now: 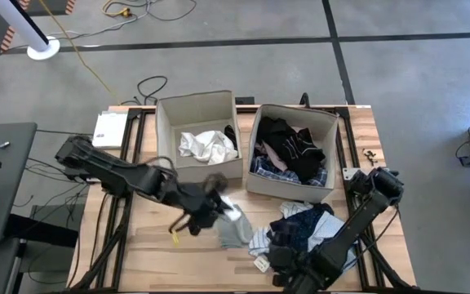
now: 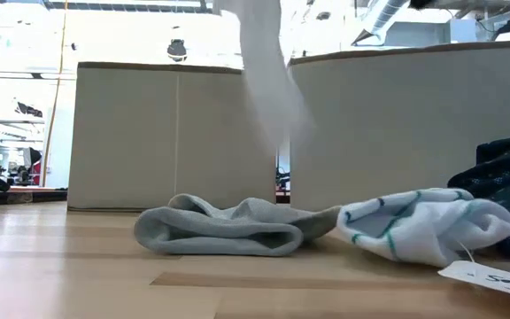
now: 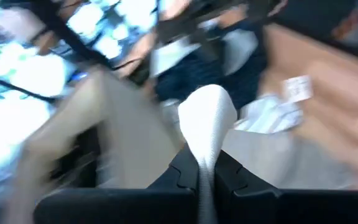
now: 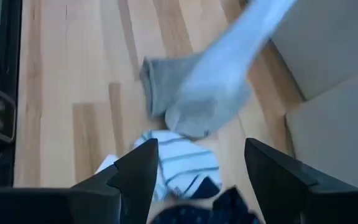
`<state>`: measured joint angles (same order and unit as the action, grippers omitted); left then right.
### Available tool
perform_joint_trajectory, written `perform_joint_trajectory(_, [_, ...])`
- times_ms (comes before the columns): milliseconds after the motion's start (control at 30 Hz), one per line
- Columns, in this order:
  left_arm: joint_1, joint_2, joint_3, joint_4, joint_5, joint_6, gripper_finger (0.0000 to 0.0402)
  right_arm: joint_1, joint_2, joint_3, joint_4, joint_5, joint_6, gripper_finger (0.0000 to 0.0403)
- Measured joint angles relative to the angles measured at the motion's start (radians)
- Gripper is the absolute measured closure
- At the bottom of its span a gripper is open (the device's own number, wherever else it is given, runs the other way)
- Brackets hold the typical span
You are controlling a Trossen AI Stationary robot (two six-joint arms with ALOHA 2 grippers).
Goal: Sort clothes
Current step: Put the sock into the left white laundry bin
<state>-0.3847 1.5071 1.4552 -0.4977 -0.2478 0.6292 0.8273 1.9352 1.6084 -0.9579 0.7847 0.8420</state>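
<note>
The left hand (image 1: 205,206) is clamped on a long white fabric sock (image 3: 209,121) dangling lengthwise below it, the beige fabric box with the whites (image 1: 166,122) just beyond, while the right hand (image 4: 199,177) hangs apart over the striped white garment (image 4: 182,163) on the table (image 1: 149,245).

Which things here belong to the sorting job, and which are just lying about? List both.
Job: white garment gripped by left gripper; grey garment; striped white garment; navy dotted garment; two beige boxes.
Lying about: floor cables.

Overhead looks down at a slant; low camera level, close; both see grey sock (image 1: 233,231).
</note>
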Motion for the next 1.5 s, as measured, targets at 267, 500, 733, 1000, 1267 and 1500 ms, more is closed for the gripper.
perform_joint_trajectory(267, [0.002,-0.112,0.191,-0.152,-0.384,0.094,0.0401,0.046,0.001,-0.043,-0.034,0.0,0.124,0.0149])
perform_joint_trajectory(500, [0.062,-0.192,0.253,-0.173,-0.615,0.186,0.0401,0.067,0.001,-0.087,-0.032,0.0,0.203,0.0149])
perform_joint_trajectory(733, [0.206,-0.242,0.254,-0.29,-0.626,0.115,0.0401,0.089,0.001,-0.099,-0.026,0.0,0.253,0.0149])
perform_joint_trajectory(1000, [0.358,-0.245,0.254,-0.481,-0.528,-0.036,0.0401,0.089,0.001,-0.099,-0.025,0.001,0.257,0.0149])
perform_joint_trajectory(1267, [0.471,-0.244,0.185,-0.524,-0.386,-0.108,0.0397,0.085,0.001,-0.099,-0.018,0.002,0.258,0.0149])
perform_joint_trajectory(1500, [0.531,-0.245,0.039,-0.491,-0.295,-0.116,0.0396,0.085,0.001,-0.099,-0.007,0.002,0.257,0.0149])
